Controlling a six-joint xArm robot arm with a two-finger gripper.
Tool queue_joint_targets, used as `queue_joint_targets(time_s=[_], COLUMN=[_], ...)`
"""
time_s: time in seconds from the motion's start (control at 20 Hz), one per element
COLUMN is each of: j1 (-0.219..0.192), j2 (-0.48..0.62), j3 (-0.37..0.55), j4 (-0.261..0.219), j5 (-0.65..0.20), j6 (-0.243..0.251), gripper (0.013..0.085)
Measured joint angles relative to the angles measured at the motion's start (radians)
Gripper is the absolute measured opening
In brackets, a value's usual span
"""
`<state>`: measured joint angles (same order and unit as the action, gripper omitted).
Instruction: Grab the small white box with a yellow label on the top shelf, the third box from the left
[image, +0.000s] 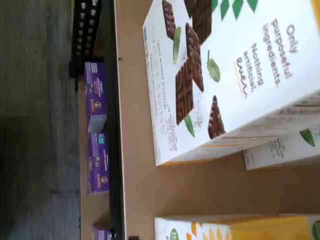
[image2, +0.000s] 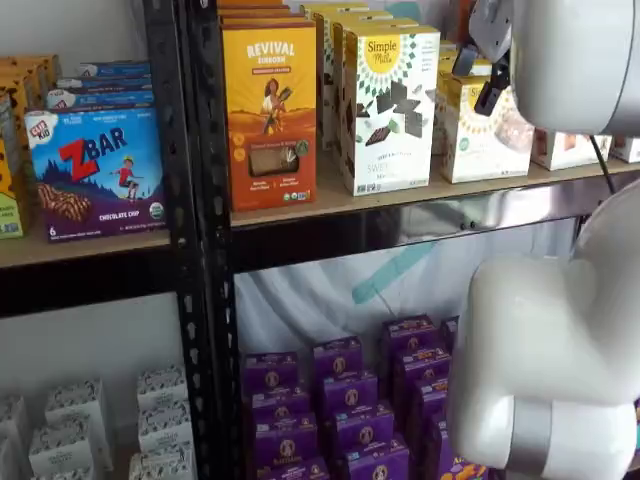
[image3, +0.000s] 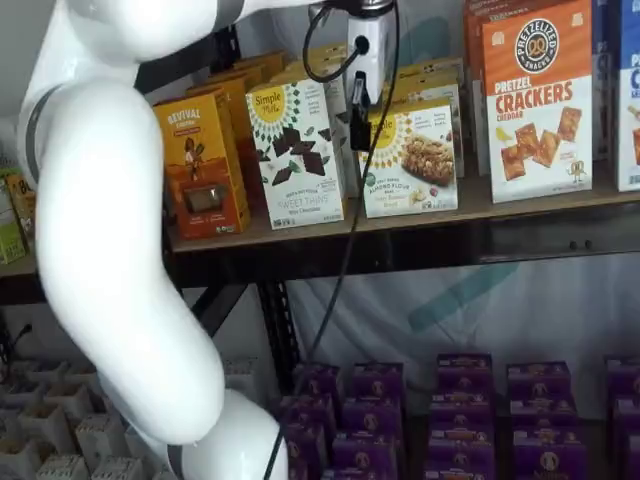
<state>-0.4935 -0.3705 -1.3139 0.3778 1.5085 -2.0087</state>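
Observation:
The small white box shows in both shelf views (image3: 415, 160) (image2: 482, 130). It is a short cream carton with a yellow sunburst, standing on the top shelf (image3: 300, 230) (image2: 330, 205) right of a taller white box with chocolate squares (image3: 297, 150). My gripper (image3: 357, 118) hangs in front of the small box's upper left corner. Only a dark finger shows there and in a shelf view (image2: 492, 92), but the gripper is open. In the wrist view the small box's yellow edge (image: 250, 229) and the tall box (image: 225, 75) lie on the tan board (image: 145, 190).
An orange Revival box (image2: 270, 100) stands left of the tall box. A Pretzel Crackers box (image3: 538, 95) stands to the right. A blue ZBar box (image2: 95, 170) sits on the upper left board. Purple boxes (image3: 450, 410) fill the space below. My white arm (image3: 110, 230) crosses the front.

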Motion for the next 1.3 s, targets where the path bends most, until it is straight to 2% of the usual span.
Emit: queue_joint_targets(time_s=[0.35, 0.55, 0.85, 1.0, 1.15, 1.3], j1=[0.013, 0.034, 0.058, 0.081, 0.094, 0.098], j2=[0.025, 0.051, 0.070, 0.094, 0.100, 0.098], j3=[-0.020, -0.060, -0.084, -0.119, -0.124, -0.118], j4=[-0.006, -0.062, -0.117, -0.168, -0.192, -0.196], j5=[0.011, 0.052, 0.074, 0.121, 0.132, 0.126], j6=[0.013, 0.029, 0.045, 0.062, 0.072, 0.075], gripper=[0.0850, 0.0850, 0.0850, 0.0850, 0.0850, 0.0850])
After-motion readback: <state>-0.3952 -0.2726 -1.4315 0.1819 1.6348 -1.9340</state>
